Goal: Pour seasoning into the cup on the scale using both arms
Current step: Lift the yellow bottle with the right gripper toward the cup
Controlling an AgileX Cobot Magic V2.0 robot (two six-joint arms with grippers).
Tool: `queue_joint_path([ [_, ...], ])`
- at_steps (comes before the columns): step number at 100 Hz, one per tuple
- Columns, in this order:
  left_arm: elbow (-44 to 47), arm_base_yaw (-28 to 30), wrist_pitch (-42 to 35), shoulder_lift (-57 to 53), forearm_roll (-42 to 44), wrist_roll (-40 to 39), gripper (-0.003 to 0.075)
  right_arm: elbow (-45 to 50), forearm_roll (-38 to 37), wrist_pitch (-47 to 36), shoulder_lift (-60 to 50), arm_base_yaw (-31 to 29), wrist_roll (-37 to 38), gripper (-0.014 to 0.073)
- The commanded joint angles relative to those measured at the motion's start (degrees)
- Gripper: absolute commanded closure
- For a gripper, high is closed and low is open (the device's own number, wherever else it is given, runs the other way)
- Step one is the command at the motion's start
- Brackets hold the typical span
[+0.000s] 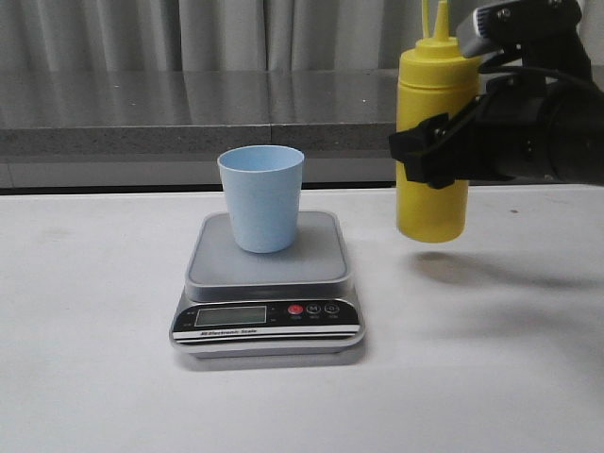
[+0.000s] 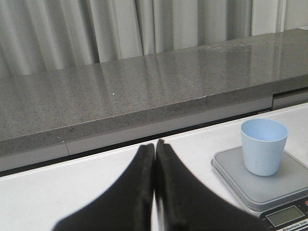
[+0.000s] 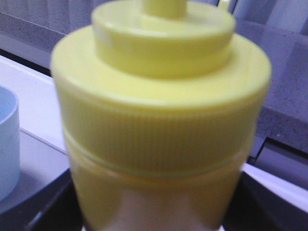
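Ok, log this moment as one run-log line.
right gripper: shut on yellow bottle, upright, lifted off table, right of scale | left gripper: shut, empty | blue cup: upright on scale | pour: not started

Front view: right arm (image 1: 552,123) is cut off by the right edge; only the forward part is seen. The right end effector (image 1: 436,151) is wrapped round the seasoning bottle (image 1: 432,203), so a band of the bottle's middle is hidden. The nozzle tip and stopper stick are cut by the top edge. Digits on the scale (image 1: 267,283) display are too small to be read.

Left wrist view: the scale (image 2: 231,168) is cut off at the right and lower edges, but with all of the display shown. The left end effector (image 2: 154,159) base is cut by the lower edge.

Right wrist view: the bottle (image 3: 159,120) is blurred and fills the picture; its nozzle is cut at the top and the fingers are partly hidden. Only a sliver of the cup (image 3: 7,144) is seen.
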Motion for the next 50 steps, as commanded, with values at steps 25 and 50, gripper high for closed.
queue_joint_path([
  [25,-1.5,0.1,-4.4,0.6,0.0,-0.2,0.0738,-8.5,-7.4,11.5,-6.4,0.0,-9.4,0.0357],
  [50,-1.5,0.1,-4.4,0.6,0.0,-0.2,0.0738,-13.9,-12.1,20.9,-6.4,0.0,-10.3,0.0357],
])
